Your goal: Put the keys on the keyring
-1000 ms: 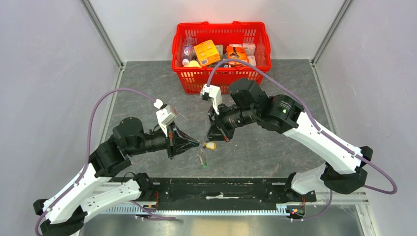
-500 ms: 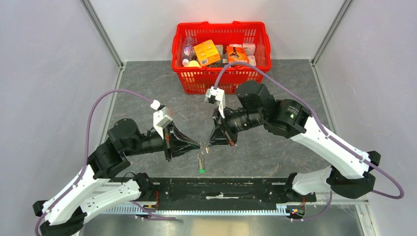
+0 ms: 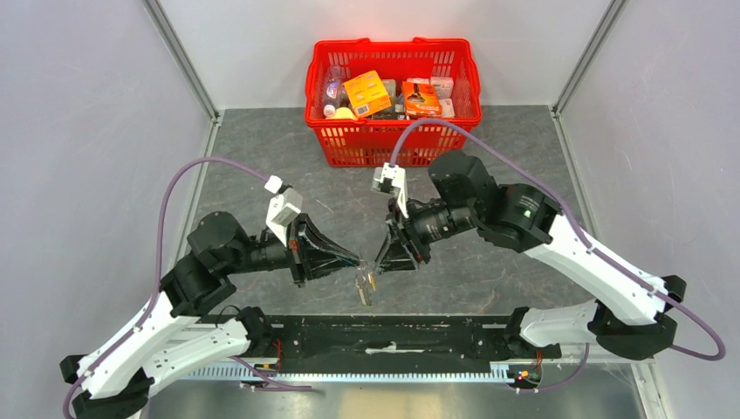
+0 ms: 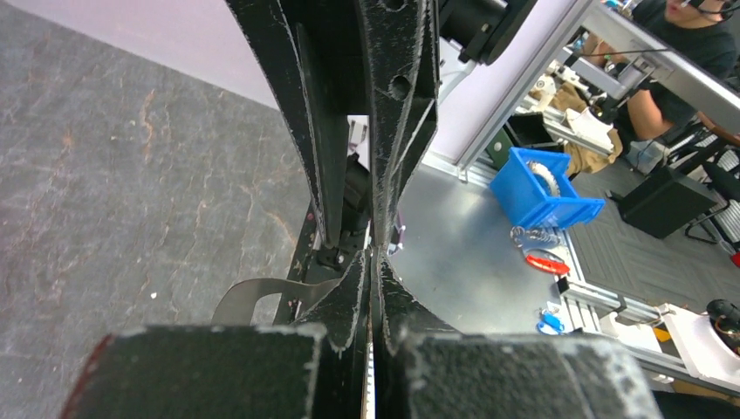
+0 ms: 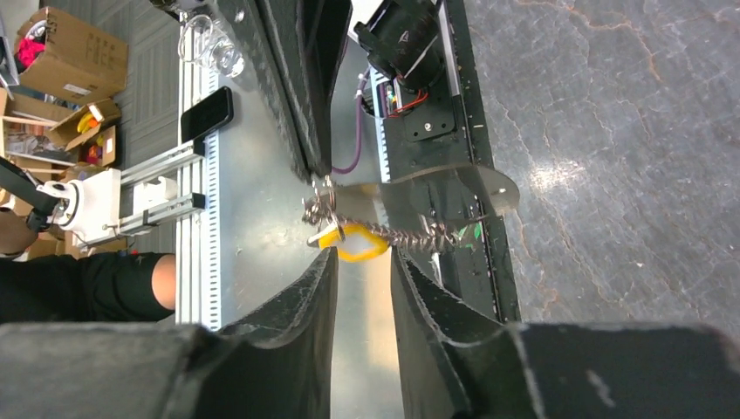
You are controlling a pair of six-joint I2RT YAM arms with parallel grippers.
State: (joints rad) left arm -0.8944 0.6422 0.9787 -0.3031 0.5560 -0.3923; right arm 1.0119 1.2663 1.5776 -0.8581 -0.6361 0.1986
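Note:
My left gripper is shut on one end of the keyring, which hangs below the tips near the table's front. In the right wrist view the keyring's coiled stretch runs sideways from the left gripper. The yellow key hangs on the ring right at my right gripper, whose jaws stand apart with the yellow head in the gap at the tips. The green key sits at the coil's far end. In the left wrist view my left gripper is pressed shut, with the right fingers just beyond.
A red basket full of packets stands at the back centre. The black base rail runs along the near edge just below the grippers. Grey walls close in on both sides. A blue bin lies off the table.
Both grippers have moved toward the near edge, still tip to tip, and the keyring has come with them. The yellow key still shows from above.

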